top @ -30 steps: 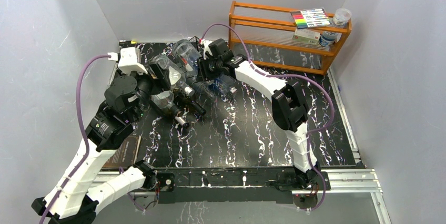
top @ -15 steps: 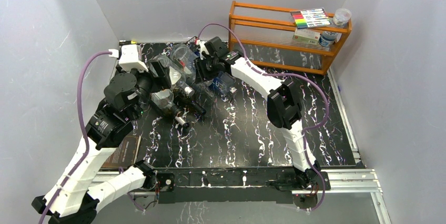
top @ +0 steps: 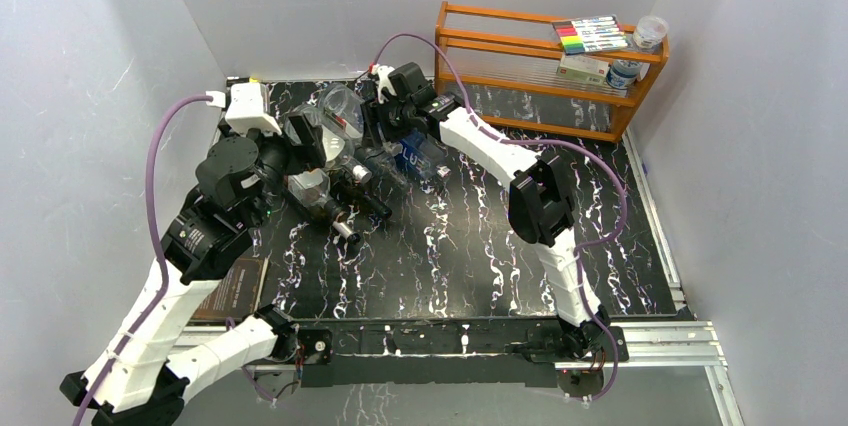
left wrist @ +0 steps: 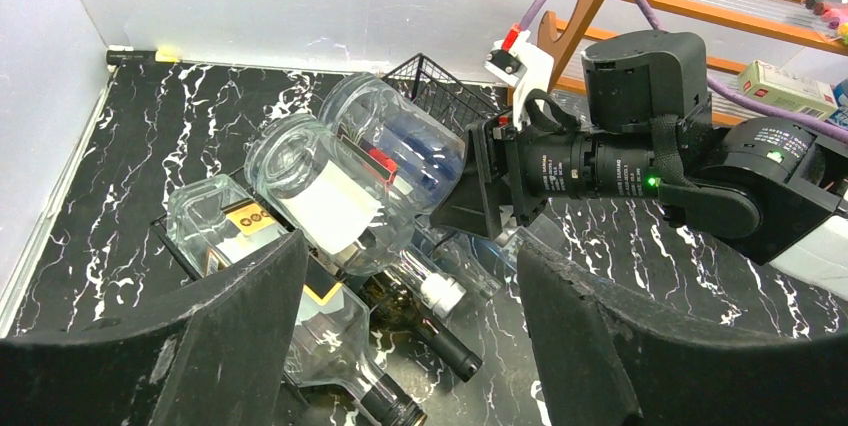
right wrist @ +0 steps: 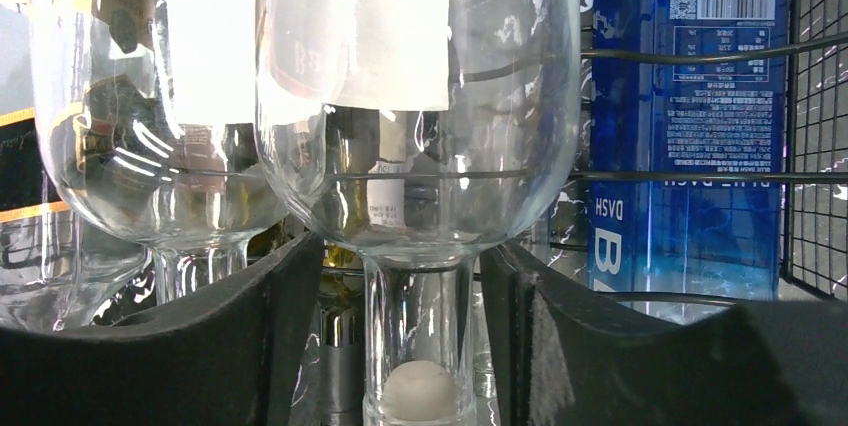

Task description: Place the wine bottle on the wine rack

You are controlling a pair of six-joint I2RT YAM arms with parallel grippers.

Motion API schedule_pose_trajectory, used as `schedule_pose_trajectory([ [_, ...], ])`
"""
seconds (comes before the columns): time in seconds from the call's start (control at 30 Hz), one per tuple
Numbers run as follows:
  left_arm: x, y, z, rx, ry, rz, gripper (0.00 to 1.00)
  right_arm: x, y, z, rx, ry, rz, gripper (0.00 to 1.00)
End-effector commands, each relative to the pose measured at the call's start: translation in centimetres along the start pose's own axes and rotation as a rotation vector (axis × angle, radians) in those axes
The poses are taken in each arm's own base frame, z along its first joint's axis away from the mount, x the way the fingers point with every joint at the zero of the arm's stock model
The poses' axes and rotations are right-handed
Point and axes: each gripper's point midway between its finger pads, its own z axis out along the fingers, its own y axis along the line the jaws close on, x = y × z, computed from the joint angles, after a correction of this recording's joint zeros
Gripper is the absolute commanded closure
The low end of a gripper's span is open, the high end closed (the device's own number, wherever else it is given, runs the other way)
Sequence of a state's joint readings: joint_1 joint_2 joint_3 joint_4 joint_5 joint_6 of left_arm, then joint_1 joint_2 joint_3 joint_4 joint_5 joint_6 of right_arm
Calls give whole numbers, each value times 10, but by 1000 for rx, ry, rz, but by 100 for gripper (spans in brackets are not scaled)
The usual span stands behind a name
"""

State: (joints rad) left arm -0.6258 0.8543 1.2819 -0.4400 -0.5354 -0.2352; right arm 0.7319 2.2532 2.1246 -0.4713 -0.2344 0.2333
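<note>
At the lower left of the overhead view, a dark card [top: 240,286] lies on the black marbled table [top: 450,256]. Higher up, clear bottles crowd the wine rack [left wrist: 440,86]. An orange shelf [top: 540,56] with markers [top: 590,36] stands upper right. A blue-labelled bottle [right wrist: 680,96] reads "DASH". The right gripper [right wrist: 400,256] stands parted around the neck of the wine bottle [right wrist: 420,146] atop the heap, not pinching. The left gripper [left wrist: 410,256] gapes wide, empty.
</note>
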Motion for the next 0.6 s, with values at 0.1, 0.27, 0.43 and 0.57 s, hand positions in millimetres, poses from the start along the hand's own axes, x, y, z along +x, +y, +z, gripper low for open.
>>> schedule_pose_trajectory([
  [0.1,-5,-2,-1,4,18,7,18,-81,17,-50,18,-249,-78,18],
  [0.27,3,-11,4,35,57,2,2,-97,26,-92,43,-319,-88,2],
  [0.43,4,-19,4,91,61,39,2,-99,28,-138,103,-374,-91,2],
  [0.57,-2,-18,0,99,39,59,2,-93,27,-190,173,-436,-95,2],
])
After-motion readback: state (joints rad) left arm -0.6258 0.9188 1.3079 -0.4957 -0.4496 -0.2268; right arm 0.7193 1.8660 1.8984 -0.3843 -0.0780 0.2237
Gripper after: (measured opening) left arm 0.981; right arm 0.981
